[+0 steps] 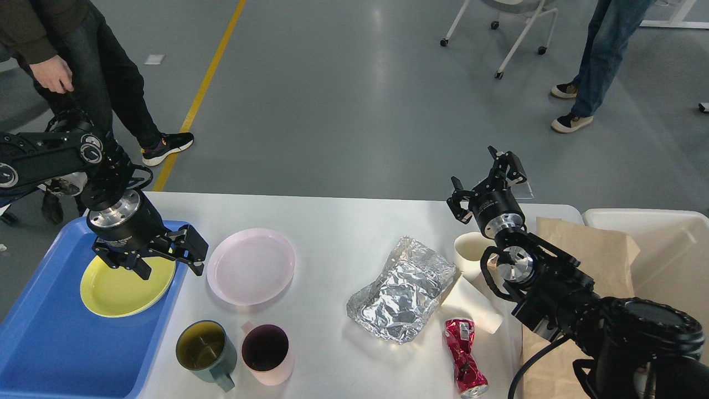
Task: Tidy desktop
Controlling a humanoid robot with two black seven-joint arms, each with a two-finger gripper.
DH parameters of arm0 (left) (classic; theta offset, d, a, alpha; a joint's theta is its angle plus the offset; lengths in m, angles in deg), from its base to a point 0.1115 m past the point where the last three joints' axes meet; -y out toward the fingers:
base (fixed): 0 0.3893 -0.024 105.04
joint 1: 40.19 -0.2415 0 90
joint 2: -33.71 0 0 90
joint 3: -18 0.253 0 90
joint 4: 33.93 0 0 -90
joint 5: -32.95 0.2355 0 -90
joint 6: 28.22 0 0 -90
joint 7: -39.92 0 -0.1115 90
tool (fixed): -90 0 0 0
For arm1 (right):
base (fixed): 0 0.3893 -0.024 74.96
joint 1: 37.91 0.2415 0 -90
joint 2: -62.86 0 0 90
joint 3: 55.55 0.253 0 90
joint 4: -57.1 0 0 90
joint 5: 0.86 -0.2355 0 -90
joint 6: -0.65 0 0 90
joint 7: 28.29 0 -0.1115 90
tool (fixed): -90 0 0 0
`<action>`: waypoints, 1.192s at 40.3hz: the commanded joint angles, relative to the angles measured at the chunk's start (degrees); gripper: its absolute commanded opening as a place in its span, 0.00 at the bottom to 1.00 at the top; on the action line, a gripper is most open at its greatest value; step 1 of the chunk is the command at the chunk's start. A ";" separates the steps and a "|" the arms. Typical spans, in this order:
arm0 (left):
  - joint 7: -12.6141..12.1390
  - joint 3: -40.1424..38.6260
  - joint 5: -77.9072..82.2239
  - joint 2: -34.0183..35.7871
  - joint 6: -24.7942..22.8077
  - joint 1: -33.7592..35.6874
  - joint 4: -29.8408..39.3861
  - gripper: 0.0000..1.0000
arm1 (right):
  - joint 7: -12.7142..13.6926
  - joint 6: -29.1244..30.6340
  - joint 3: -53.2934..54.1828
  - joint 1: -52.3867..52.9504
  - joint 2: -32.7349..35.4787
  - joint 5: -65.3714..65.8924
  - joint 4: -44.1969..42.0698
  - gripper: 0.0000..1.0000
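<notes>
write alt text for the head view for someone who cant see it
A white desktop holds a pink plate, two mugs, foil and a crushed can; the open left gripper hovers over a blue tray holding a yellow plate.

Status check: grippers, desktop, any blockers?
Left gripper open over the blue tray edge, empty. Right gripper open, raised. Desktop cluttered: pink plate, foil, crushed can.

On your desktop (343, 221) a tray (39, 338) sat at the left edge with one plate (119, 288) in it, and a second plate (251, 266) lay just right of the tray. Two mugs (206, 349) stood side by side in front of that plate. Further right lay a foil sheet (401, 288), with a paper cup (471, 252) behind a tipped cup (471, 305), a can (464, 357) in front, and a paper bag (598, 249) beside the bin (681, 249).
</notes>
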State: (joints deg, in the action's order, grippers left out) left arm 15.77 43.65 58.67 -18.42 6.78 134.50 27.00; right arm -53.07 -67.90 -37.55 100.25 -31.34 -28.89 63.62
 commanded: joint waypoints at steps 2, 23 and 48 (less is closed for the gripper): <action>-0.11 -0.08 -0.23 1.41 -0.01 0.74 -0.63 0.96 | 0.00 0.00 0.02 0.00 0.08 0.00 -0.02 1.00; -2.75 7.91 0.56 3.43 3.48 1.09 6.03 0.97 | 0.00 0.00 0.02 0.00 -0.01 0.00 -0.02 1.00; -4.50 19.52 0.65 4.67 23.09 9.00 26.61 0.97 | 0.00 0.00 0.02 0.00 -0.01 0.00 -0.02 1.00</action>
State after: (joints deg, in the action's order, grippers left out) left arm 11.54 63.15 59.49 -13.21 29.87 143.53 51.44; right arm -53.07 -67.90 -37.54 100.25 -31.36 -28.89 63.62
